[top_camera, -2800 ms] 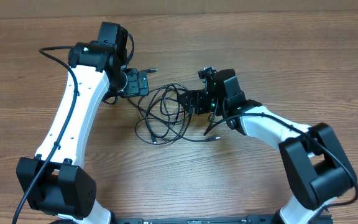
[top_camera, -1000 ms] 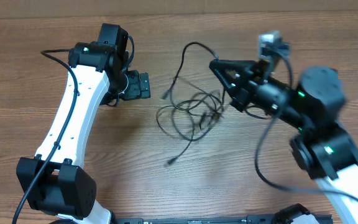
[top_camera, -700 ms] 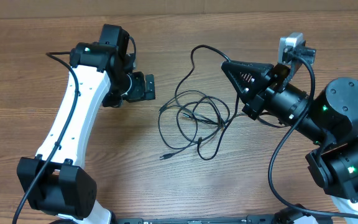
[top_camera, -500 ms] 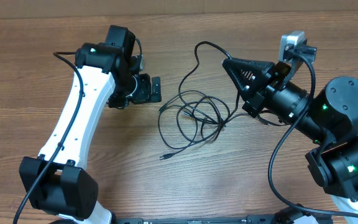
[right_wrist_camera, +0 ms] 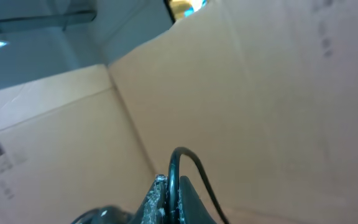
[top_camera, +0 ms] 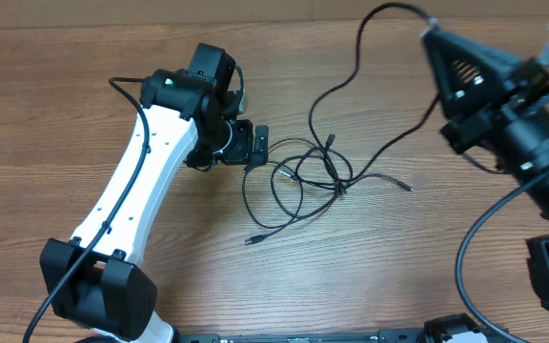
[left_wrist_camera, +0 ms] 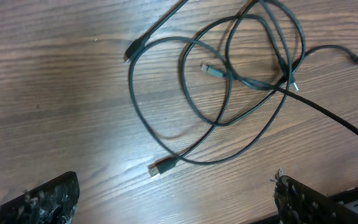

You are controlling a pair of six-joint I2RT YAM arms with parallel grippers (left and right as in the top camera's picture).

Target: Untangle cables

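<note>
Right, working from the left: my left gripper (top_camera: 258,145) sits over the table (top_camera: 55,114), just left of frame centre, with its jaws spread as wide as they go and nothing in them. Immediately to its right, well below the fingertips, lie the cables (top_camera: 303,176), a loose knot of black loops at frame centre with a plug end (top_camera: 251,240) trailing to the lower left (the left wrist view puts the crossings at the knot's upper right). From that knot one strand (top_camera: 355,62) climbs toward the upper right. There my right gripper (top_camera: 434,30) hangs high, pinched closed on it. The left arm is much the nearer, so I judge it should pin a loop, and the strand's diagonal gives the line to pull along.
</note>
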